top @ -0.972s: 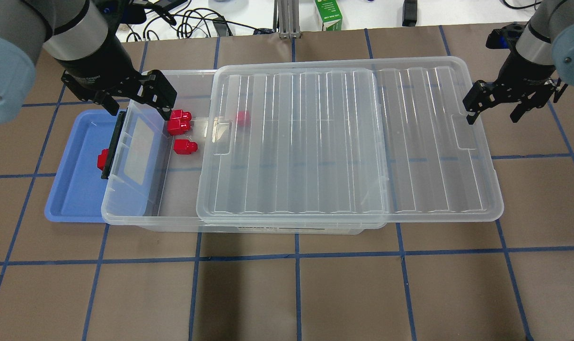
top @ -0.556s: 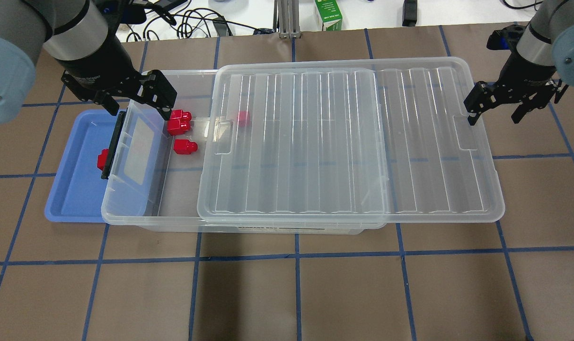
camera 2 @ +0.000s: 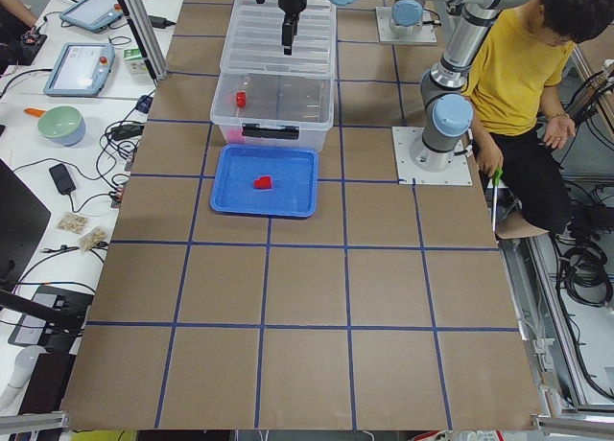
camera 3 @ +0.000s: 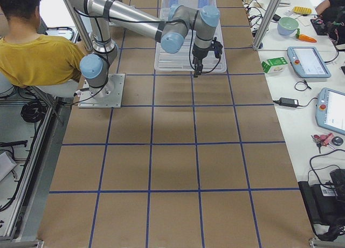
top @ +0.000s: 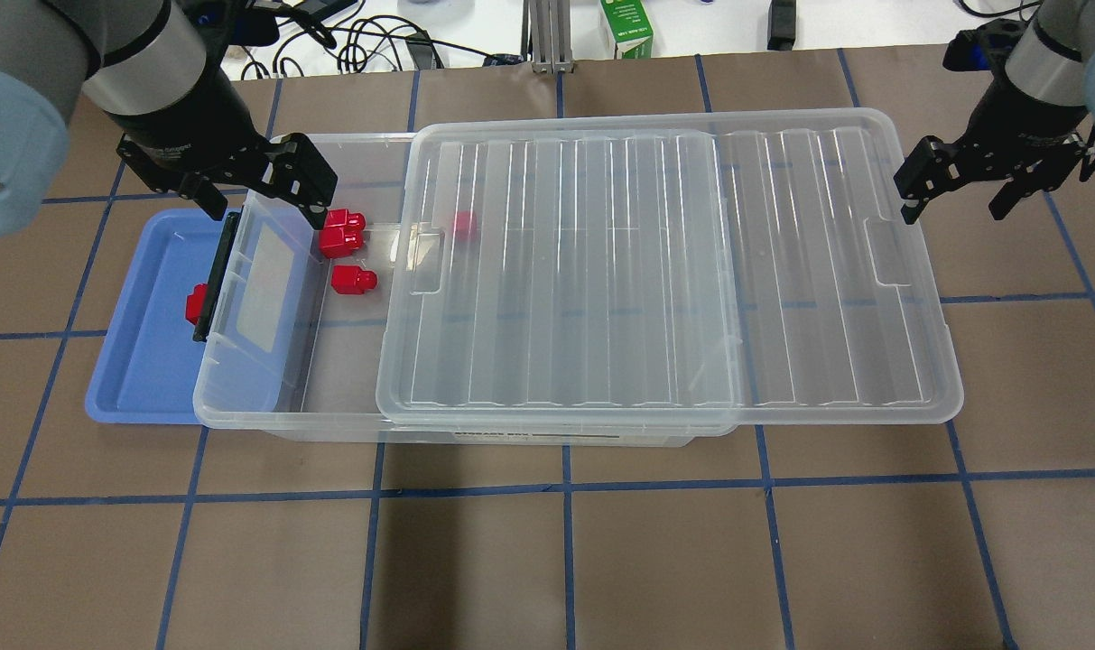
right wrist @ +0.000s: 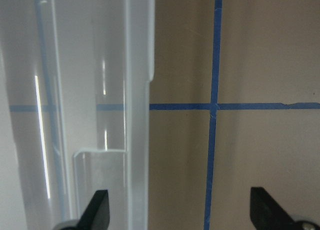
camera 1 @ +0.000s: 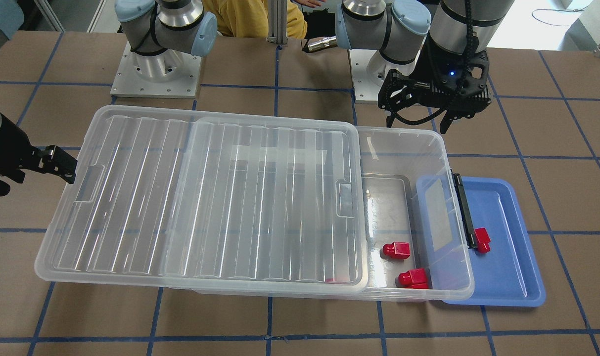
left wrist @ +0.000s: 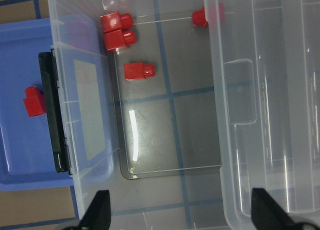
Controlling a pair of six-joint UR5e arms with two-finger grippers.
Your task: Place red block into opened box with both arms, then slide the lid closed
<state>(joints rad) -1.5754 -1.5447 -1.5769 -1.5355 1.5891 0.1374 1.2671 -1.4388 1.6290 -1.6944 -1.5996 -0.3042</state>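
The clear box (top: 348,142) lies across the table, its black bar (top: 215,280) at the left end. The ribbed lid (top: 601,271) covers most of it and overhangs the right end, so the left part stands uncovered. In that part lie three red blocks: a pair touching (top: 342,231) and one alone (top: 354,281). Another red block (top: 463,224) shows through the lid. My left gripper (top: 263,194) hangs open and empty over the box's far left corner. My right gripper (top: 955,200) is open and empty, just past the lid's right end (right wrist: 137,90).
A blue tray (top: 141,370) sits partly under the box's left end and holds one red block (top: 195,304). Cables and a green carton (top: 626,27) lie beyond the table's far edge. A person in yellow (camera 2: 523,67) sits beside the robot's base.
My right gripper has risen a little. The left arm, the lid and the blocks have not moved.
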